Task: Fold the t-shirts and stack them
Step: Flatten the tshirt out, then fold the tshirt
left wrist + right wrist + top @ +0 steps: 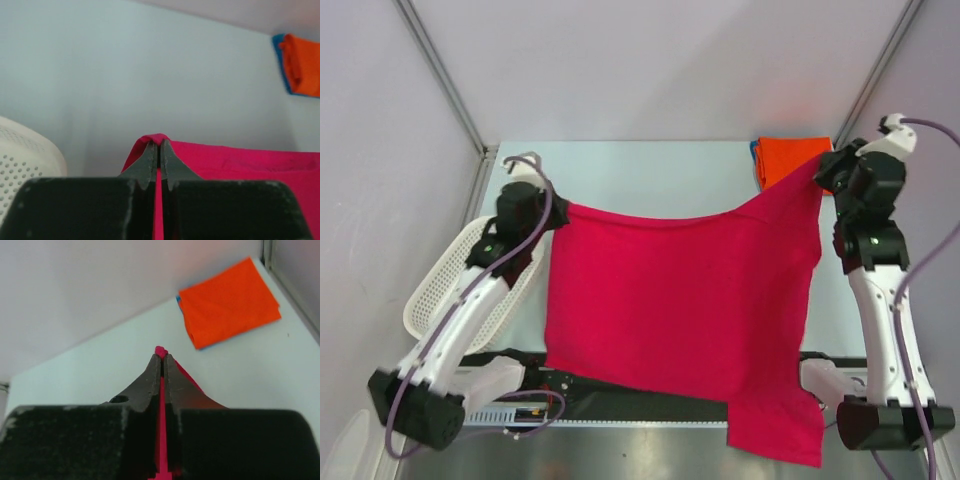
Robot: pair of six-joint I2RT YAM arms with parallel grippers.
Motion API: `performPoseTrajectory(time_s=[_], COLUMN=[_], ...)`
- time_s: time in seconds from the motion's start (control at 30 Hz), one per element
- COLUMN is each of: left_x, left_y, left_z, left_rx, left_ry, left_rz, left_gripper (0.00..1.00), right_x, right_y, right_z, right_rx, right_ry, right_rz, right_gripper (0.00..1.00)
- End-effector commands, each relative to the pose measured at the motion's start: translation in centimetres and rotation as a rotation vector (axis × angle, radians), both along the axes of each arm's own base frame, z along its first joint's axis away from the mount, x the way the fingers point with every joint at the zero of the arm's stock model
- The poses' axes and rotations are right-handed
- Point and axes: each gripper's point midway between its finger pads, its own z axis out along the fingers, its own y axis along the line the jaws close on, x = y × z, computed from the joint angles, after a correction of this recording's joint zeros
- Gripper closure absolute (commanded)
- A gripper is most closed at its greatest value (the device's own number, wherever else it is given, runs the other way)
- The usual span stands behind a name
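A crimson t-shirt (680, 310) hangs spread between both arms above the table, its lower edge and one sleeve trailing over the near edge. My left gripper (560, 208) is shut on its upper left corner, with red cloth (158, 138) pinched between the jaws. My right gripper (820, 165) is shut on the upper right corner, and a nub of red cloth (160, 351) pokes past the tips. A folded orange t-shirt (788, 160) lies at the back right on a folded blue one (756, 163), of which only an edge shows.
A white perforated basket (450, 290) stands at the table's left edge, under my left arm. Metal frame posts (440, 75) rise at the back corners. The pale table (650, 175) shows behind the shirt.
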Motion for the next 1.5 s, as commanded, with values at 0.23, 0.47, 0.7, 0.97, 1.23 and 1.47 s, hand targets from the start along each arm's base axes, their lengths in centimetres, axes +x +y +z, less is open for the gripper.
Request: performPoseTrajectory(time_s=[0.23,0.47,0.7,0.97,1.23,1.47], left_x=[13.0,19.0,23.0,25.6,27.8,28.6], left_y=[-0.3,1.1,2.3,3.4,4.4,4.4], left_z=[-13.3,-14.6,-16.0,-17.0,-18.0,-17.0], left_rx=[0.037,-0.002,-0.007,-0.024,-0.046,-0.023], left_ry=[0.232,0.271,0.309,0.325,0.337,0.36], left_rz=[0.16,0.188,0.191,0.212,0.209,0.16], left_gripper=[1.0,1.0,1.0,1.0,1.0,1.0], right_x=[10.3,16.2,21.6,25.5,28.5,26.2], right_y=[-0.4,-0.1,0.4,0.9,0.8,0.7], right_z=[-8.9,-14.5,-17.2,-17.6,-19.0,-18.9], right_rx=[-0.018,-0.043,-0.034,-0.036,-0.032,0.004], right_ry=[0.027,0.124,0.176,0.164,0.206,0.332], right_rz=[-0.018,0.011,0.043,0.069,0.059,0.044], right_gripper=[1.0,1.0,1.0,1.0,1.0,1.0])
